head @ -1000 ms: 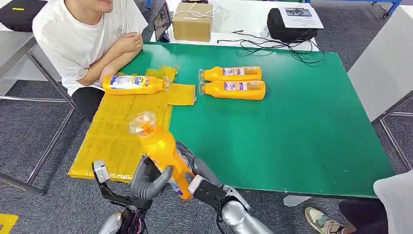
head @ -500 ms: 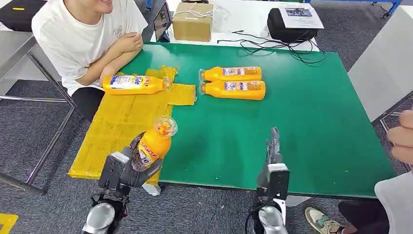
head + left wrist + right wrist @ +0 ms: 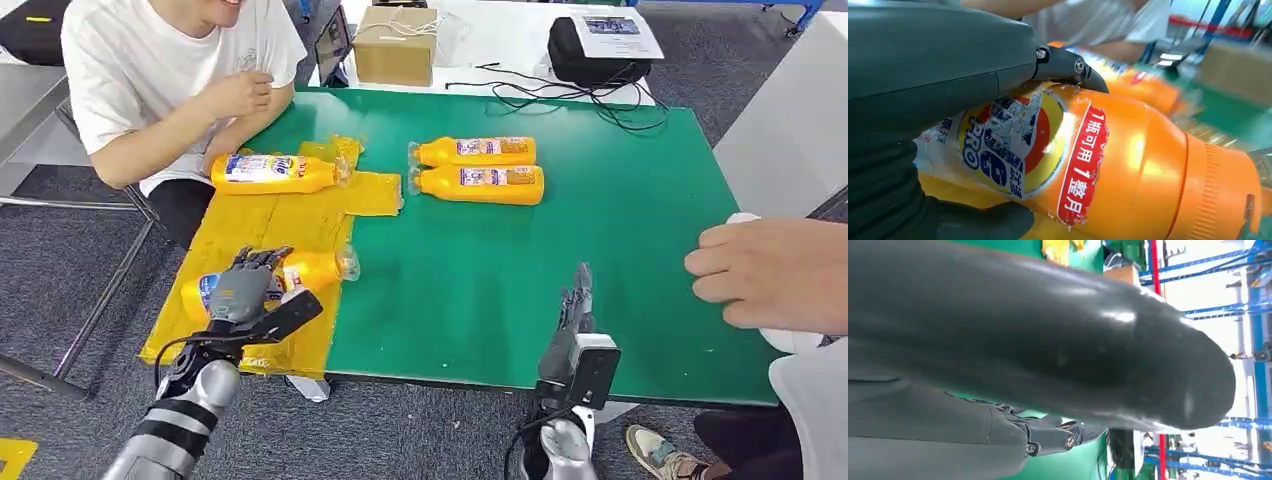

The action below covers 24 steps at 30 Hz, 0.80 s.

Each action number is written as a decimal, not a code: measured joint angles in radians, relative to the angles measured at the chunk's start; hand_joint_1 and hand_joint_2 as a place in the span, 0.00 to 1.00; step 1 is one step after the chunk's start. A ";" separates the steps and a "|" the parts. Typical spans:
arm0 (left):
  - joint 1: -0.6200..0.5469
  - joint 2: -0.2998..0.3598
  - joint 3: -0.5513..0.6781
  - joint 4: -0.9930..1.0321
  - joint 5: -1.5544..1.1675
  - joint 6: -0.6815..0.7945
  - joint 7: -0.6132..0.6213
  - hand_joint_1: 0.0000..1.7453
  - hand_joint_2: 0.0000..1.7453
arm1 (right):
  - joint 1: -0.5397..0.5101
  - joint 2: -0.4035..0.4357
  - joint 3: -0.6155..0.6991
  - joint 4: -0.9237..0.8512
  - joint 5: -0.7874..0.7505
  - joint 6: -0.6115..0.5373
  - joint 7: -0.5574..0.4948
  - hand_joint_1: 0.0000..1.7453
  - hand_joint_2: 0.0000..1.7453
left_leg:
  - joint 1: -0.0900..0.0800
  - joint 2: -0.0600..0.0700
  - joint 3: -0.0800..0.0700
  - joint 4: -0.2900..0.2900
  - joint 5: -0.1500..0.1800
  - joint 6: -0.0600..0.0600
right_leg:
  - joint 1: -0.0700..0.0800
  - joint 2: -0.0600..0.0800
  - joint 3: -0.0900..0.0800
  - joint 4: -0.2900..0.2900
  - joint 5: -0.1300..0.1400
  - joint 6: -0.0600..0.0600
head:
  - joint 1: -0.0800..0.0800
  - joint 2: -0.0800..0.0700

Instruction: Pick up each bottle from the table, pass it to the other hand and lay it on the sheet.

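Left robot hand [image 3: 240,290] wraps around the label band of an orange plastic bottle with clear cap [image 3: 290,275], fingers over the top, thumb beneath. Bottle lies on its side on the crinkled yellow sheet [image 3: 240,225], seemingly touching down, cap pointing away from the palm toward the green bench [image 3: 620,260].

Right robot hand [image 3: 577,300] hovers near the front bench edge, fingers straight and together, holding nothing.

Handling, judged: rigid moulded body, glossy and likely slick; paper label [image 3: 1013,145] peeling at its edge, so it gives better friction than bare plastic. Round section: will roll once released. Looks full, moderate weight. Best hold: mid-body at the label.

A like second bottle [image 3: 275,172] lies on the sheet beyond the left hand; two more bottles [image 3: 480,170] wait side by side on the bench, beyond the right hand.
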 measured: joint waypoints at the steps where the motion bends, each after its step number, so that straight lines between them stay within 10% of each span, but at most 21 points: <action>1: -0.021 0.002 0.000 0.047 -0.020 0.000 0.003 1.00 1.00 | -0.004 0.003 0.005 0.003 0.000 0.005 0.000 0.00 0.00 | 0.000 0.000 0.000 0.000 0.000 0.000 | 0.000 0.000 0.000 0.000 0.000 0.000 | 0.000 0.000; 3: -0.050 0.003 -0.002 0.122 -0.040 0.000 0.006 1.00 1.00 | -0.010 0.008 0.011 0.010 -0.001 0.008 0.000 0.00 0.00 | 0.000 0.000 0.000 0.000 0.000 0.000 | 0.000 0.000 0.000 0.000 0.000 0.000 | 0.000 0.000; 5: -0.080 0.003 -0.006 0.178 -0.052 0.003 0.008 0.19 1.00 | -0.014 0.010 0.013 0.017 -0.001 0.009 0.000 0.00 0.00 | 0.000 -0.001 0.000 0.000 0.000 0.000 | 0.000 -0.001 0.000 0.000 0.000 0.000 | 0.000 0.000; 7: -0.107 0.002 -0.011 0.227 -0.060 0.000 0.011 0.03 1.00 | -0.020 0.014 0.014 0.024 -0.004 0.014 0.001 0.00 0.00 | 0.000 -0.001 0.000 0.000 0.000 0.000 | 0.000 -0.001 0.000 0.000 0.000 0.000 | 0.000 0.000; 24: -0.234 -0.022 -0.007 0.422 -0.018 -0.081 0.029 0.00 1.00 | -0.044 0.019 0.020 0.061 -0.015 0.023 0.007 0.00 0.00 | 0.000 -0.005 0.008 0.000 0.000 0.000 | -0.001 -0.002 0.009 0.001 -0.001 0.000 | 0.000 0.000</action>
